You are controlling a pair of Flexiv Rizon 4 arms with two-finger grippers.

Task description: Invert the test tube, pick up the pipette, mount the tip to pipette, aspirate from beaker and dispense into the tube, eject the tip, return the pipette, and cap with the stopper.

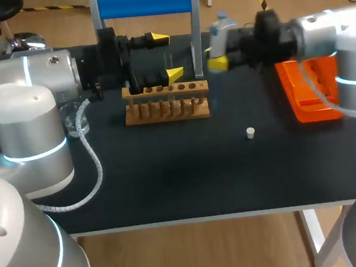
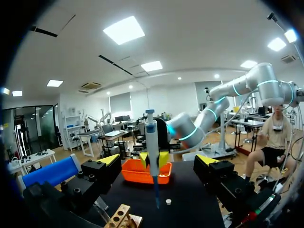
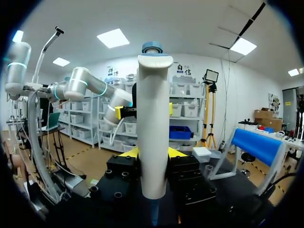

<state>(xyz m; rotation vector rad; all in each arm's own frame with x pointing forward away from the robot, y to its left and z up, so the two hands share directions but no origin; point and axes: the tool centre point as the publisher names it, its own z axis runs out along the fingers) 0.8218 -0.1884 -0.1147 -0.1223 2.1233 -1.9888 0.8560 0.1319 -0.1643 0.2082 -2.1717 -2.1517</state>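
Pipette (image 2: 152, 142): upright, long axis vertical, blue plunger on top and the thin end pointing down at the table; I see it held in the air behind the rack's right end.
Right claw (image 1: 216, 57): clamped on the pipette's white body, one yellow tip on each side.
Left claw (image 1: 167, 57): fingers spread wide with nothing between them, hanging over the rack's back edge; the pipette stands ahead of it.
Rack (image 1: 166, 101): wooden, with a row of holes along the top, on the dark table (image 1: 170, 178).
Stopper (image 1: 250, 133): small and white, alone on the table, well apart from the rack.
Tray (image 1: 309, 89): orange, under my right arm.
Beaker (image 1: 76, 122): clear glass, beside my left arm.
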